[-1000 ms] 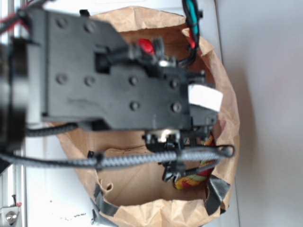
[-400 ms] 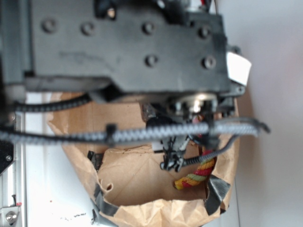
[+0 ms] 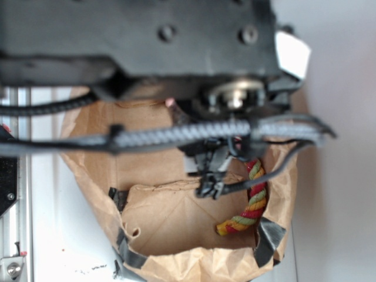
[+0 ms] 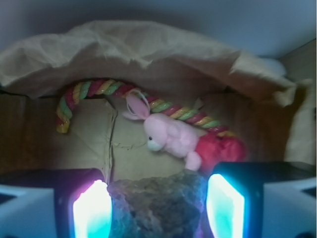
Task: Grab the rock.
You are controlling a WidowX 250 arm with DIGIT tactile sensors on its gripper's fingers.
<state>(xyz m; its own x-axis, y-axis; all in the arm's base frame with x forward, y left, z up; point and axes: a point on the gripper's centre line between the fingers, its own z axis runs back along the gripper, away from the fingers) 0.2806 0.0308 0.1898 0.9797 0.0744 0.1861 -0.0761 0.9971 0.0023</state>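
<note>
2 lit pads [image 4: 225, 208] flank rock [image 4: 157, 206] w/ gripper [image 4: 158, 210] over bag [image 4: 148, 54].

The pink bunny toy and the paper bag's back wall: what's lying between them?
A striped rope lies between the pink plush and the bag wall, in the wrist view.

Tight quarters inside the paper bag [image 4: 148, 49]

The rock [image 4: 158, 203] fills the gap between the pincer [image 4: 158, 208] fingers — ahead, the pink plush toy [image 4: 171, 136] and rope [image 4: 99, 89] crowd the back wall; bare bag floor lies open at left.
</note>
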